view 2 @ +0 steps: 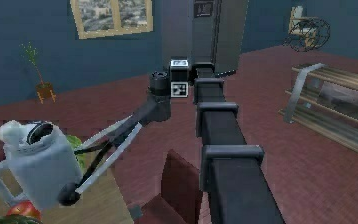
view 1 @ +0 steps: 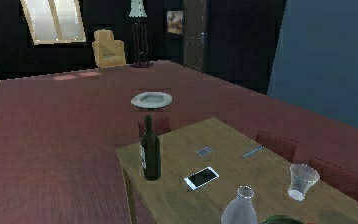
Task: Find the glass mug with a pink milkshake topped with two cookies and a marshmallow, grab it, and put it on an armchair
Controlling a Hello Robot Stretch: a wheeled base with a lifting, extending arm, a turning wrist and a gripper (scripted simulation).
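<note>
A yellow armchair (view 1: 108, 47) stands far off by the back wall, below a window (view 1: 57, 18). In the arm side view the dark arm (view 2: 222, 140) rises from the bottom edge, with the white marker squares (view 2: 180, 80) at its end. The gripper (view 2: 77, 190) slants down and left from there toward a wooden table corner (view 2: 112, 198). A pale mug topped with a cookie and a marshmallow stands right at its fingers (view 2: 107, 158), so I cannot tell whether it holds anything. Green and red things (view 2: 79, 150) lie behind the vessel.
The near table (view 1: 227, 150) bears a dark bottle (view 1: 150, 150), a phone (view 1: 201, 178), a clear glass cup (view 1: 303, 182) and a pale vessel (view 1: 242, 205). A plate (view 1: 151, 99) shows beyond it. Red chairs (view 2: 182, 185) ring the table. A potted plant (view 2: 42, 75) and a low rack (view 2: 332, 95) stand farther out.
</note>
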